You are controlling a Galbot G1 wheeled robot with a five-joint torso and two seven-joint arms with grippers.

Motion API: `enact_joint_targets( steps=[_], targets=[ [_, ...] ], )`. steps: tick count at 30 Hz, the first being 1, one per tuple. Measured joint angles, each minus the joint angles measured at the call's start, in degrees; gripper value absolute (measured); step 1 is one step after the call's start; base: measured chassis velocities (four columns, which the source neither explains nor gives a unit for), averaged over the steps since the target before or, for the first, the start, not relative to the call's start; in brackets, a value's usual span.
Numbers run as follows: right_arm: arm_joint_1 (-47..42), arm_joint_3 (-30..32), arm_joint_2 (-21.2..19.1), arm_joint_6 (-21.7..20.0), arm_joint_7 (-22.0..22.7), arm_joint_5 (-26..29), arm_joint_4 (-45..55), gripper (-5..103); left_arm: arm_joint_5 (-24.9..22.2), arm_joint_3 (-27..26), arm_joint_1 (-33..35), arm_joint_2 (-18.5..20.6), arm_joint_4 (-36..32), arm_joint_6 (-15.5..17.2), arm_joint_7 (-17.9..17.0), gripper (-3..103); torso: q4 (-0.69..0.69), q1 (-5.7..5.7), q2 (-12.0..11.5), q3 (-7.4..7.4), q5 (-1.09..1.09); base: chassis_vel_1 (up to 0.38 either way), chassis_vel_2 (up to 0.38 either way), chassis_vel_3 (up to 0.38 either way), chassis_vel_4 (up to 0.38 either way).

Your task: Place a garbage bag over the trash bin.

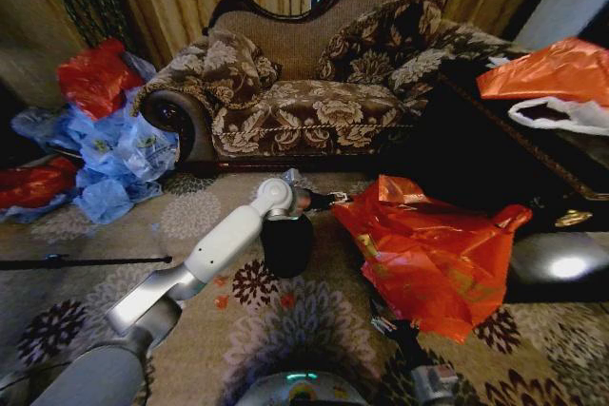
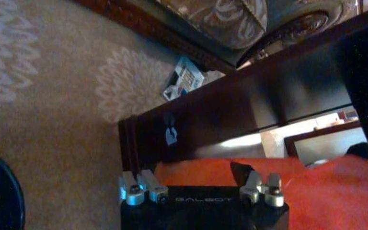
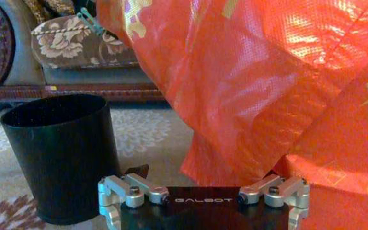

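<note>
Standing bare at centre frame, your trash bin (image 1: pixel 286 244) has no liner yet. Your garbage bag (image 1: pixel 433 259) hangs above the carpet (image 1: pixel 86 235) just to its right. Your left gripper (image 1: pixel 324 202) reaches past the bin's rim, your right gripper (image 3: pixel 203 189) sits against the bag; the right is open, but I cannot tell the left's grip.

patterned carpet (image 1: pixel 190 216), trash bin (image 1: pixel 286 244), garbage bag (image 1: pixel 428 259)
</note>
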Motion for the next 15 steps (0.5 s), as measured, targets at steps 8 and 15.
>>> enact_joint_targets(
  steps=[8,15],
  targets=[
    [0.05,0.17,-0.13,0.18,0.27,0.33,-0.05,100,-0.5,1.53,-0.79,0.63,-0.76,0.56,-0.1,67,0.0,0.0,0.0,0.0,0.0,0.0,0.0,0.0,0.0],
    [0.11,0.34,-0.32,0.18,0.46,0.53,-0.06,100,-0.8,2.87,0.21,1.54,-2.37,1.13,-0.03,74,0.01,0.0,0.0,0.0,-0.02,0.0,0.0,0.0,0.0]
  ],
)
